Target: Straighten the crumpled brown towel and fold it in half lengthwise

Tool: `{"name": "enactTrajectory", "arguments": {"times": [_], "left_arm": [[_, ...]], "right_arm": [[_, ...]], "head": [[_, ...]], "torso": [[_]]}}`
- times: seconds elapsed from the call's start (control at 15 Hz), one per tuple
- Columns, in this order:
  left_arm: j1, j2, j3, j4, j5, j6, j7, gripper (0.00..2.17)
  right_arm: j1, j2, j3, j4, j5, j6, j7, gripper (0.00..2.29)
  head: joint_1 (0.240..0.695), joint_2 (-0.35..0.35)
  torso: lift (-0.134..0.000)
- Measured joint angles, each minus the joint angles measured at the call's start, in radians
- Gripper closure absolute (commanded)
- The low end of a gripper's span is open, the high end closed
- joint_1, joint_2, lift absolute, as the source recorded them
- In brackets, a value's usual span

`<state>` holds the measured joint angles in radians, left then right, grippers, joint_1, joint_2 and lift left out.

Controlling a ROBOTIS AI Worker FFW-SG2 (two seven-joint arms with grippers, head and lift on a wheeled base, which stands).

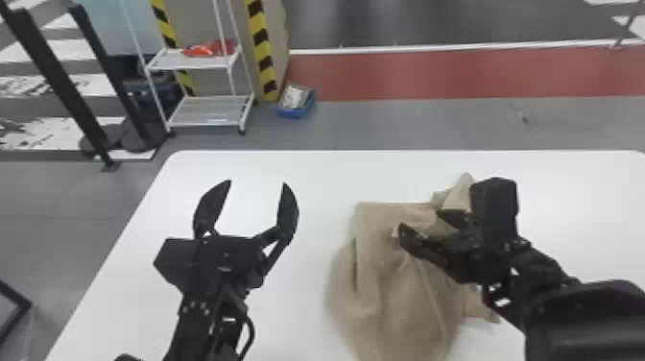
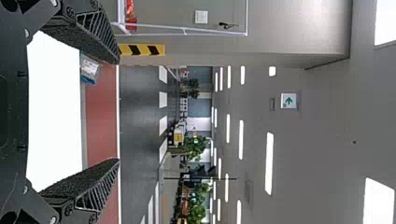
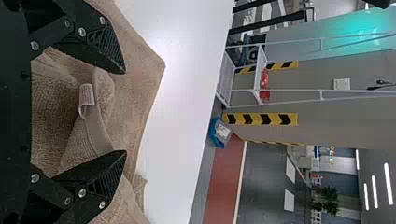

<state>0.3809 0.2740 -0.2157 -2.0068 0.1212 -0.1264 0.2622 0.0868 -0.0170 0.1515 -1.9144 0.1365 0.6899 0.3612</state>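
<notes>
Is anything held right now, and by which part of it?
Nothing is held: the right gripper is open at the brown towel, a fold with a tag between its parted fingers, and the left gripper is open and empty.

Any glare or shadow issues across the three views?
Left wrist view: tabletop washed out to flat white, ceiling lights blown out too. Head view: only a soft, faint shadow along the left edge of the towel. Right wrist view: teal glare on the pale panel behind the cart.

The left gripper [image 1: 257,183] points forward, fingers [image 1: 288,206] spread wide; the right gripper [image 1: 420,220] slants inward, its fingers [image 3: 103,44] parted.
</notes>
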Motion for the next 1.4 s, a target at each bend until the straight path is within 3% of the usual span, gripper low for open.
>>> {"name": "enactTrajectory", "arguments": {"times": [0.67,1.0,1.2,1.27,1.33,1.4], "left_arm": [[0.005,-0.001,0.002,-0.001,0.0,0.0,0.0,0.15],[0.006,-0.004,-0.002,-0.001,0.0,0.0,0.0,0.15],[0.011,-0.004,0.002,-0.005,-0.001,-0.005,0.001,0.15],[0.013,-0.004,0.002,-0.006,-0.001,-0.006,0.001,0.15],[0.013,-0.005,0.002,-0.006,-0.001,-0.006,0.0,0.15],[0.013,-0.005,0.002,-0.003,-0.002,-0.006,0.0,0.15]], "right_arm": [[0.061,-0.017,-0.012,-0.094,0.058,-0.002,-0.029,0.32],[0.029,-0.026,-0.011,-0.043,0.063,0.024,-0.025,0.33],[0.011,-0.026,-0.006,-0.019,0.064,0.057,-0.008,0.76],[0.008,-0.028,-0.006,-0.018,0.064,0.06,-0.002,1.04],[0.005,-0.029,-0.006,-0.017,0.064,0.064,-0.001,1.5],[0.004,-0.031,-0.006,-0.017,0.062,0.067,0.0,1.66]], "head": [[0.695,0.08],[0.695,0.069],[0.695,0.072],[0.695,0.075],[0.695,0.074],[0.695,0.074]], "torso": [[-0.124],[-0.124],[-0.124],[-0.124],[-0.124],[-0.124]]}}
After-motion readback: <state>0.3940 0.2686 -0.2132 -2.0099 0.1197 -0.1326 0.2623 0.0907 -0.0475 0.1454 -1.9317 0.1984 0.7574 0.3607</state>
